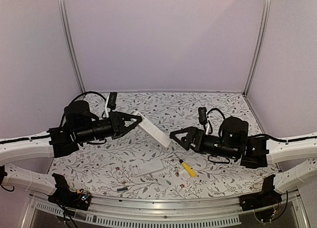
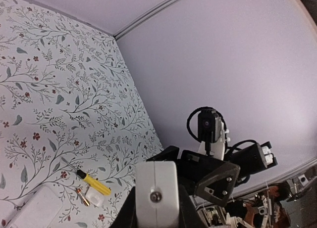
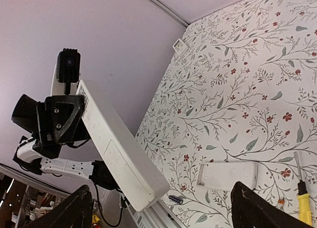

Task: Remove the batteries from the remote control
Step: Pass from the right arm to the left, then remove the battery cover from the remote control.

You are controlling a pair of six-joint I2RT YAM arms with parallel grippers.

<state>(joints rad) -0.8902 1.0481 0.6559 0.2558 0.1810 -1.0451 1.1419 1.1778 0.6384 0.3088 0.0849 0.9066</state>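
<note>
My left gripper (image 1: 140,120) is shut on one end of a long white remote (image 1: 154,132) and holds it in the air, slanting down to the right. In the left wrist view the remote's end face (image 2: 156,191) sits between the fingers. My right gripper (image 1: 177,138) is open and empty, just right of the remote's free end (image 3: 141,188). A dark blue battery (image 3: 176,199) lies on the table near the front edge and also shows in the top view (image 1: 122,188). A thin gold battery (image 2: 81,196) lies beside the screwdriver.
A second white remote (image 1: 147,167) lies flat on the table below the held one. A yellow-handled screwdriver (image 1: 188,168) and a small white cover plate (image 1: 184,174) lie to its right. Walls close the back and both sides.
</note>
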